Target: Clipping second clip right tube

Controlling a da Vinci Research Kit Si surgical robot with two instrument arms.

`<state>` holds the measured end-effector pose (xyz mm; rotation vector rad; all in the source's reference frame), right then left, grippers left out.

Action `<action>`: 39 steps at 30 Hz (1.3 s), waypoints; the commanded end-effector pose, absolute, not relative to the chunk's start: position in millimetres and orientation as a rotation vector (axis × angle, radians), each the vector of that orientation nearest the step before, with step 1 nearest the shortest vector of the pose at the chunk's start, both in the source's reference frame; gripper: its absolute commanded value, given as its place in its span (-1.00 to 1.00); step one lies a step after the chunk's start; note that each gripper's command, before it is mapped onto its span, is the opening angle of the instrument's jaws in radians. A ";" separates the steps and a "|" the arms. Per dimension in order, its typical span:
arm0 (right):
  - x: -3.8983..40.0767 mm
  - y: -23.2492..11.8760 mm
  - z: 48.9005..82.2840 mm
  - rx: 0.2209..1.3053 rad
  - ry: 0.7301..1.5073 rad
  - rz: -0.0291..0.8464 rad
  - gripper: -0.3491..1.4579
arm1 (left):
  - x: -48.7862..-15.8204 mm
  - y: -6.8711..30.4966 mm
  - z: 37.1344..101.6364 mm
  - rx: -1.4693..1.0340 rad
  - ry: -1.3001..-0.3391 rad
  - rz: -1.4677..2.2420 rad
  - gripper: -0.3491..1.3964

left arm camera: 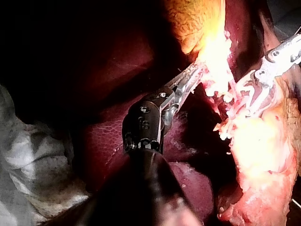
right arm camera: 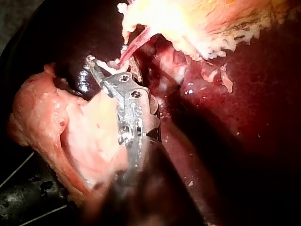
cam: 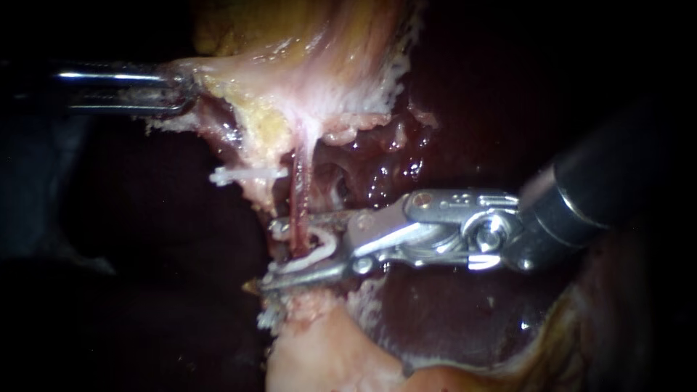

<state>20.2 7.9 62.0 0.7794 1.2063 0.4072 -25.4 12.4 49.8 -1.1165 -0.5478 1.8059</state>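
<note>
As only the endoscope shows, clip (cam: 320,250) (white), around tube (cam: 300,192)

Slender metal instruments with small jaws: two, left instrument (cam: 187,91) and right instrument (cam: 267,252). White plastic clip (cam: 247,175): two. Thin reddish tube (cam: 299,199): one clearly seen. Dark red liver (cam: 450,312): one. Pale yellow-pink gallbladder (cam: 312,58): one.
</note>
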 end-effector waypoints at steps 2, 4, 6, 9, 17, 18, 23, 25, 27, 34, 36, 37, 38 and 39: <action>20.4 7.7 61.5 0.792 1.222 0.393 -0.08 | -25.4 12.4 49.8 -1.117 -0.548 1.806 -1.00; 20.5 7.3 60.9 0.816 1.233 0.385 -0.09 | -25.4 12.4 49.8 -1.117 -0.548 1.806 -1.00; 20.7 6.8 60.3 0.831 1.239 0.365 -0.09 | -25.4 12.4 49.9 -1.117 -0.548 1.807 -1.00; 20.9 6.1 59.5 0.853 1.251 0.349 -0.09 | -25.4 12.4 50.0 -1.117 -0.548 1.807 -1.00; 21.2 5.4 58.5 0.893 1.257 0.327 -0.15 | -25.4 12.4 49.9 -1.117 -0.548 1.807 -1.00; 21.2 5.4 58.6 0.893 1.257 0.327 -0.15 | -25.4 12.4 49.9 -1.117 -0.548 1.807 -1.00; 21.1 5.6 58.9 0.893 1.257 0.327 -0.25 | -25.4 12.4 49.9 -1.117 -0.548 1.807 -1.00; 21.0 5.7 59.0 0.897 1.255 0.331 -0.31 | -25.4 12.4 49.9 -1.117 -0.548 1.807 -1.00; 21.0 5.8 59.1 0.897 1.255 0.331 -0.36 | -25.4 12.4 49.9 -1.117 -0.548 1.807 -1.00; 20.8 6.0 59.4 0.908 1.251 0.338 -0.59 | -25.4 12.4 49.9 -1.117 -0.548 1.807 -1.00; 20.8 6.1 59.5 0.910 1.248 0.345 -0.69 | -25.4 12.4 49.9 -1.117 -0.548 1.807 -1.00; 20.7 6.2 59.5 0.925 1.239 0.364 -0.80 | -25.4 12.4 49.9 -1.117 -0.548 1.807 -1.00; 20.5 6.2 59.5 0.941 1.229 0.382 -0.87 | -25.4 12.4 49.9 -1.117 -0.548 1.807 -1.00; 20.5 6.2 59.6 0.941 1.229 0.382 -0.88 | -25.4 12.4 49.9 -1.117 -0.548 1.807 -1.00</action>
